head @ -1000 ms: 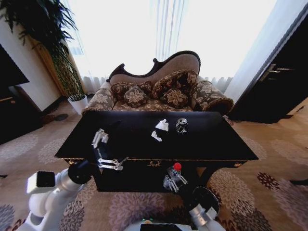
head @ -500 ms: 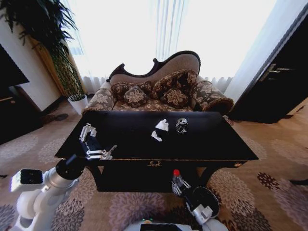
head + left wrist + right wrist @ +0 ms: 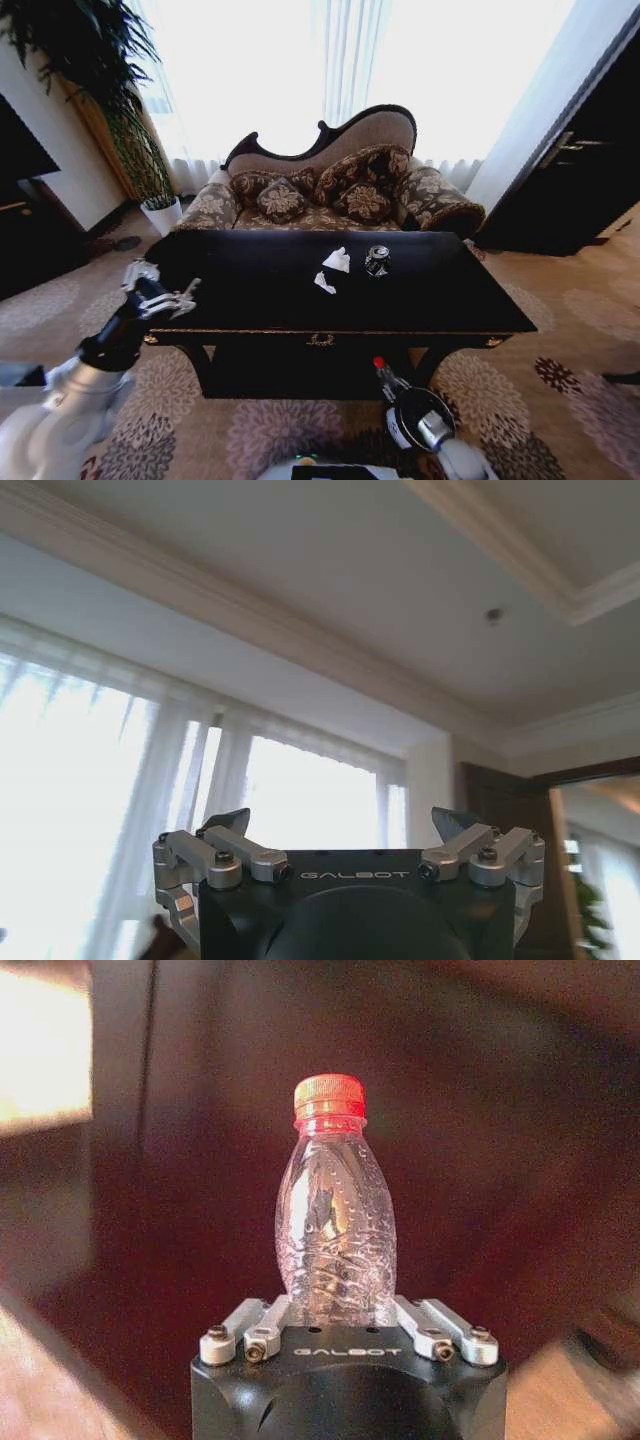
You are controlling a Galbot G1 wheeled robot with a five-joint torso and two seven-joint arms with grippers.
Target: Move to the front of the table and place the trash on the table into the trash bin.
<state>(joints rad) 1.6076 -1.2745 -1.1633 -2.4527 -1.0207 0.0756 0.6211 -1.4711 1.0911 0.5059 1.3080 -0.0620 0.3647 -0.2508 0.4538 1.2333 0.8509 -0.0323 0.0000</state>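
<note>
A glossy black worktop (image 3: pixel 450 290) with gold trim and a gold emblem on its front apron stands in the middle of the head view, in front of a patterned sofa (image 3: pixel 330 190) and bright curtained windows. On the worktop, near its middle, lie three bits of trash close together: a crushed silver can (image 3: pixel 377 261) toward the right, a crumpled white tissue (image 3: pixel 337 260) just to its left, and a tiny white paper scrap (image 3: pixel 325 284) nearer the front edge, just below the tissue. None of them is touched by either arm.

The left claw (image 3: pixel 160 292) is raised at the worktop's left end, just off its left front corner, with the arm reaching up from the lower left. In the left wrist view the left claw (image 3: pixel 345 825) points up toward the ceiling and the windows, its fingers (image 3: pixel 228 825) spread well apart with nothing between them.

The right claw (image 3: pixel 385 378) is low, in front of the worktop and below its front edge, to the right of the gold emblem. It is clamped on a small clear plastic bottle (image 3: pixel 381 371) with a red cap. In the right wrist view the right claw (image 3: pixel 338 1322) grips the bottle (image 3: pixel 336 1230) by its base, and the bottle stands upright out of the claw against a dark background.

A tall potted plant (image 3: pixel 120 100) stands at the left of the room, and a flowered carpet (image 3: pixel 560 400) covers the floor.
</note>
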